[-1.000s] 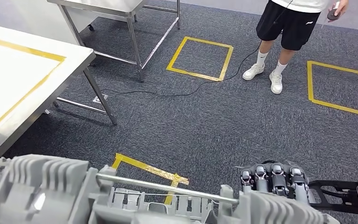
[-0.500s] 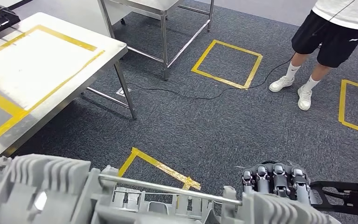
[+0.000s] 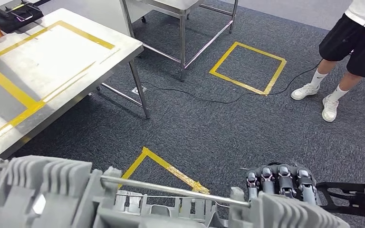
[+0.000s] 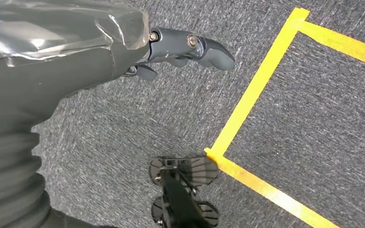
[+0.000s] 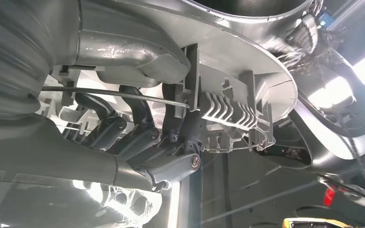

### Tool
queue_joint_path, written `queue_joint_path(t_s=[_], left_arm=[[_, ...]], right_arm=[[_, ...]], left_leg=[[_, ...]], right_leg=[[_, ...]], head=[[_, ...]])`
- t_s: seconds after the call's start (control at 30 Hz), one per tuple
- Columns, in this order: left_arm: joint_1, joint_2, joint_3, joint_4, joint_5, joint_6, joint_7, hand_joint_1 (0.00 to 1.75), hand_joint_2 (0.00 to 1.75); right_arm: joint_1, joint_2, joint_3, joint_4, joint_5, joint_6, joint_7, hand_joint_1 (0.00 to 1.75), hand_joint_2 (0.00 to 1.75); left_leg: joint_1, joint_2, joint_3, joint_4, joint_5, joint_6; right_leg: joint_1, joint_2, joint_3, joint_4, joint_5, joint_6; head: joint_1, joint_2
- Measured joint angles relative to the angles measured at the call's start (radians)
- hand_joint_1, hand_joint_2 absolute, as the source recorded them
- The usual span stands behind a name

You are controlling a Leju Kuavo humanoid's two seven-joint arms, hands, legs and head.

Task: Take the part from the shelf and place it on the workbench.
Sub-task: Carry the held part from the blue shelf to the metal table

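Head view, item 1: large grey ribbed cast-metal part (image 3: 52, 194), w/ cooling-type fins, box-like recesses and a thin bright steel rod across its top. Carried low, close in front of robot's body; not yet on any surface. Judged held tight to the torso so the bulky load stays steady in transit.

Item 2: right hand (image 3: 280, 181), dark segmented fingers hooked over far rim of part, clamped on it. Right wrist view confirms: dark fingers (image 5: 138, 118) wrap up into the part's finned underside (image 5: 228, 111), thumb cover beneath. Grip from below and side, prob. to take the weight.

Item 3: left hand (image 4: 180, 50), left wrist view: dark fingers extended over carpet, a glossy grey shape just beside the wrist. Cannot tell whether it grips the part or merely props it.

Item 4: steel-topped work surface (image 3: 90, 52), matt pale top, yellow tape rectangles marking zones, thin metal legs. Stands to robot's left, well apart from part. Judged the drop target; taped zone likely the placing spot.

Item 5: dark grey short-pile carpet floor (image 3: 209, 128), yellow tape squares, thin black cable trailing.

Item 6: person in black shorts and white shoes (image 3: 347, 52), far right, standing apart.

Item 7: black flat case (image 3: 16, 13) at surface's far corner.
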Motion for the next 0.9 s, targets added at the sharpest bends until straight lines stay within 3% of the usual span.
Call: queue_joint_path(t_s=[0.07,0.13,0.2,0.27,0.33,0.37,0.4,0.47,0.5,0.57,0.63,0.7,0.77,0.83,0.87,0.9], left_arm=[[-0.001,0.002,0.000,-0.001,0.000,0.001,0.000,0.00,1.75],[-0.001,0.003,0.001,-0.001,0.000,0.003,0.000,0.00,1.75],[0.000,0.002,0.001,-0.002,0.000,0.003,0.000,0.00,1.75],[-0.002,0.000,0.001,-0.004,-0.001,0.004,0.000,0.00,1.75],[-0.002,-0.002,0.001,-0.007,-0.002,0.007,0.001,0.00,1.75],[-0.001,-0.002,0.001,-0.009,-0.003,0.008,0.002,0.00,1.75],[0.000,-0.003,0.001,-0.012,-0.003,0.009,0.005,0.00,1.75],[0.002,-0.002,0.002,-0.019,-0.005,0.011,0.010,0.00,1.75],[0.002,-0.002,0.003,-0.022,-0.007,0.011,0.012,0.00,1.75],[0.006,0.000,0.005,-0.027,-0.012,0.012,0.016,0.00,1.75],[0.012,0.001,0.007,-0.031,-0.017,0.014,0.020,0.00,1.75],[0.016,0.002,0.008,-0.034,-0.020,0.015,0.023,0.00,1.75],[0.015,0.002,0.008,-0.038,-0.021,0.016,0.025,0.00,1.75],[0.014,0.002,0.009,-0.041,-0.021,0.017,0.026,0.00,1.75],[0.014,0.002,0.009,-0.041,-0.022,0.018,0.027,0.00,1.75],[0.015,0.001,0.009,-0.041,-0.022,0.018,0.028,0.00,1.75]], right_arm=[[0.001,0.001,0.000,0.000,0.000,0.000,0.000,1.75,1.75],[0.003,0.002,0.001,-0.001,0.000,0.000,0.000,1.75,1.75],[0.003,0.002,0.002,-0.002,0.000,0.000,0.000,1.75,1.75],[0.004,0.002,0.001,-0.004,0.000,0.000,0.000,1.75,1.75],[0.008,0.000,0.000,-0.004,0.000,0.000,0.000,1.75,1.75],[0.010,0.000,-0.001,-0.004,0.000,0.001,0.001,1.75,1.75],[0.011,-0.001,-0.001,-0.004,0.000,0.001,0.001,1.75,1.75],[0.012,-0.002,-0.003,-0.004,0.000,0.004,0.002,1.75,1.75],[0.012,-0.002,-0.003,-0.005,0.000,0.006,0.002,1.75,1.75],[0.014,-0.002,-0.004,-0.007,0.000,0.009,0.002,1.75,1.75],[0.015,-0.002,-0.005,-0.008,0.001,0.012,0.002,1.75,1.75],[0.016,-0.001,-0.005,-0.009,0.002,0.014,0.003,1.75,1.75],[0.017,0.001,-0.006,-0.009,0.002,0.015,0.002,1.75,1.75],[0.020,0.001,-0.006,-0.009,0.002,0.016,0.002,1.75,1.75],[0.022,0.001,-0.006,-0.009,0.003,0.016,0.002,1.75,1.75],[0.023,0.002,-0.006,-0.009,0.003,0.016,0.002,1.75,1.75]], left_leg=[[-0.011,0.021,0.021,-0.049,0.005,0.010],[-0.010,0.002,0.024,-0.059,0.010,0.015],[-0.003,-0.019,0.037,-0.075,0.020,0.023],[0.002,-0.041,0.044,-0.082,0.026,0.028],[0.004,-0.064,0.043,-0.081,0.027,0.030],[0.005,-0.075,0.043,-0.080,0.027,0.029],[0.006,-0.087,0.044,-0.079,0.026,0.028],[0.010,-0.110,0.043,-0.070,0.021,0.020],[0.010,-0.120,0.040,-0.063,0.017,0.013],[0.008,-0.132,0.031,-0.054,0.013,0.000],[0.011,-0.139,0.027,-0.054,0.013,-0.009],[0.013,-0.118,0.017,-0.033,-0.002,-0.018],[0.014,-0.076,-0.029,0.065,-0.055,-0.026],[0.015,-0.055,-0.097,0.204,-0.114,-0.029],[0.014,-0.052,-0.119,0.246,-0.125,-0.029],[0.014,-0.052,-0.122,0.251,-0.118,-0.026]], right_leg=[[0.004,-0.014,0.001,0.000,-0.003,0.005],[0.005,-0.028,0.003,-0.001,-0.007,0.013],[0.003,-0.006,-0.007,0.025,-0.023,0.019],[-0.002,0.037,-0.057,0.132,-0.068,0.017],[-0.006,0.052,-0.123,0.256,-0.107,0.020],[-0.009,0.053,-0.137,0.277,-0.106,0.026],[-0.012,0.054,-0.130,0.254,-0.088,0.037],[-0.022,0.071,-0.073,0.122,-0.028,0.058],[-0.025,0.082,-0.045,0.061,-0.004,0.060],[-0.024,0.097,-0.023,0.015,0.012,0.047],[-0.021,0.088,-0.024,0.015,0.014,0.029],[-0.022,0.078,-0.021,0.013,0.014,0.016],[-0.020,0.064,-0.018,0.012,0.012,0.008],[-0.014,0.048,-0.018,0.012,0.010,0.004],[-0.012,0.040,-0.018,0.012,0.009,0.002],[-0.009,0.032,-0.017,0.012,0.008,0.001]], head=[[0.000,0.000],[0.000,0.000],[0.001,0.000],[0.004,0.000],[0.006,0.000],[0.006,0.000],[0.006,0.000],[0.006,0.000],[0.007,0.000],[0.007,0.000],[0.007,0.000],[0.005,0.000],[0.001,0.000],[-0.001,0.000],[-0.001,0.000],[-0.001,0.000]])
